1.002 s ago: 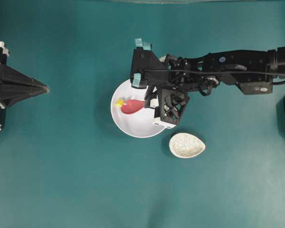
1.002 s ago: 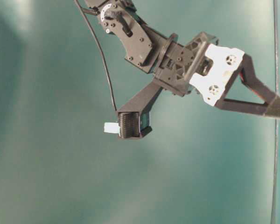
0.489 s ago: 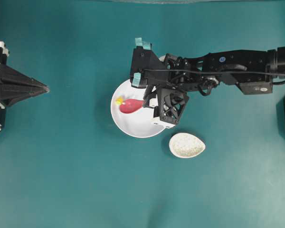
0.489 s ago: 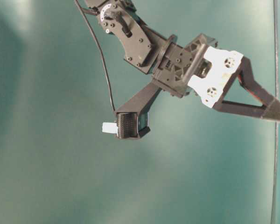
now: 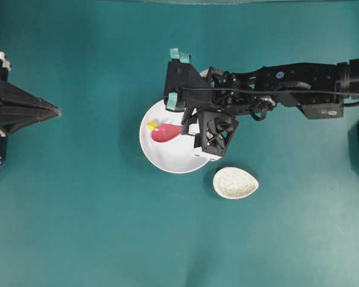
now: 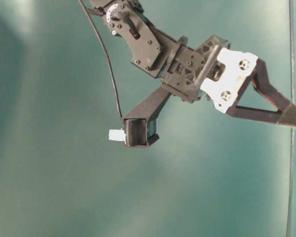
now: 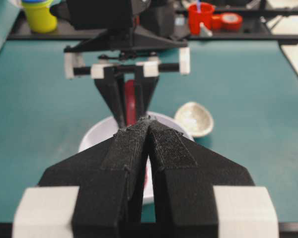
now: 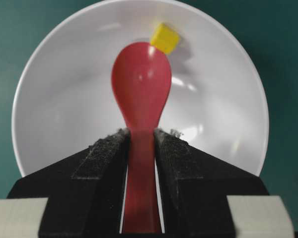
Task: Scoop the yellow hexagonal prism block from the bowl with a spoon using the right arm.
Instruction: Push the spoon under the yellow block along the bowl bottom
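Right wrist view: right end effector (image 8: 140, 148) clamped on the handle of the spoon (image 8: 140, 94) — scoop down inside the bowl (image 8: 223, 114), its far tip touching the yellow hexagonal prism block (image 8: 165, 38), which lies on the bowl's far wall. Overhead: speckled dish (image 5: 235, 183) on the table (image 5: 96, 227), just beside the bowl. Left end effector (image 7: 148, 130) pressed closed, empty — well apart from the bowl.
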Tool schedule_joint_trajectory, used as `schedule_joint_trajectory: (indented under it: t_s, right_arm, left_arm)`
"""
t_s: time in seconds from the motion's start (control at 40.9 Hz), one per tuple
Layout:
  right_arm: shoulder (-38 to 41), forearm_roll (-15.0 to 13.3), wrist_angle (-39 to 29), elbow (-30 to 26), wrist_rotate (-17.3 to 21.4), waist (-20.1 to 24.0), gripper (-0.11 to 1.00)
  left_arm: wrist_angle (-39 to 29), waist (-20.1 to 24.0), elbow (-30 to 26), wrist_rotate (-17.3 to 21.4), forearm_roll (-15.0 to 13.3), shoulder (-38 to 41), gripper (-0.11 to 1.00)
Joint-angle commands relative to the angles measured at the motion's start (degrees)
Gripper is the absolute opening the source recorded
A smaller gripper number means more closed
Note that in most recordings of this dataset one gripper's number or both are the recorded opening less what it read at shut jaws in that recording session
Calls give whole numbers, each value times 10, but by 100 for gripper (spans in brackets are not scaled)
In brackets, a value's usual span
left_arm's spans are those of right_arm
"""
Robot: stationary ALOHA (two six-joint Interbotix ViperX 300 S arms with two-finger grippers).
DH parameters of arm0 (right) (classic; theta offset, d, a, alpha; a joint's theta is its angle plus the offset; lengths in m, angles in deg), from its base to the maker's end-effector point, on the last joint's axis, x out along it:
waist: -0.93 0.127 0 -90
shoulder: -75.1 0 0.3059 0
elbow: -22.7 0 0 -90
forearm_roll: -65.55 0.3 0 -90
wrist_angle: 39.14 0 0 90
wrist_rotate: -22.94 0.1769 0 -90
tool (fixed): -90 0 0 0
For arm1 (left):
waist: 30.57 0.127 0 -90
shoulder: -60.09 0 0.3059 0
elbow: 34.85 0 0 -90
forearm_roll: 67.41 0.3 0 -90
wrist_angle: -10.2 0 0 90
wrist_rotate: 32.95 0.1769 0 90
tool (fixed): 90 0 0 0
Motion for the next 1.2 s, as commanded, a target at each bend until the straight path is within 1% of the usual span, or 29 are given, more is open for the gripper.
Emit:
schedule_joint_trajectory:
  t_s: [0.0,0.269,0.513,0.611,0.831,0.904,1.1,1.173]
  right_arm:
    - [-12,-1,1,-4,1,1,23]
    - [-24,-1,-7,6,4,2,23]
    - [-54,-2,-12,4,2,1,23]
    - [-66,-4,-33,5,2,1,23]
    - [-71,-4,-109,3,7,1,23]
    - [-71,-4,-127,3,16,1,23]
    - [-71,-4,-154,1,71,-4,23]
    - [-71,-4,-156,1,83,-4,23]
  left_arm:
    - [5,1,-17,0,2,3,-1]
    - [5,1,-18,-1,2,3,-1]
    - [5,1,-17,0,2,3,-1]
    - [5,0,-18,0,2,3,-1]
    - [5,1,-17,-1,2,3,-1]
    - [5,1,-18,-1,2,3,-1]
    - [5,1,-18,0,2,3,-1]
    - [5,1,-18,0,2,3,-1]
